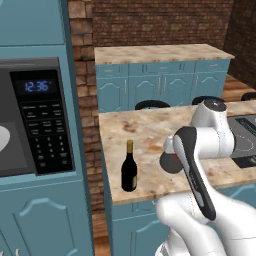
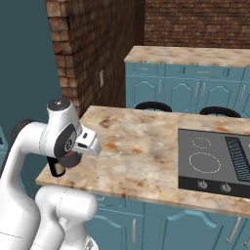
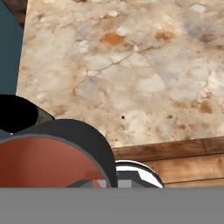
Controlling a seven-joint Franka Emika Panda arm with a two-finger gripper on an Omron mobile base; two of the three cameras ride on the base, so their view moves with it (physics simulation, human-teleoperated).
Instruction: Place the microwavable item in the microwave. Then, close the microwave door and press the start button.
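The microwavable item (image 3: pixel 48 162), a short dark grey cup with a reddish-brown top, sits close under the hand camera at the lower left. My gripper (image 3: pixel 107 183) is shut on its rim. The cup hangs over the counter's near edge, with wooden floor showing beneath it. In the left base view the cup (image 1: pixel 169 163) peeks out from behind my forearm, right of the wine bottle. The microwave (image 1: pixel 42 120) stands at the far left, with its black keypad, blue clock and white turntable plate (image 1: pixel 3 138) showing in the open cavity. The microwave door is out of view.
A dark wine bottle (image 1: pixel 129 168) with a yellow cap stands near the front left corner of the marble counter (image 1: pixel 150 130), close to the cup. A black cooktop (image 2: pixel 215 161) lies at the counter's right. Teal cabinets and a brick wall are behind.
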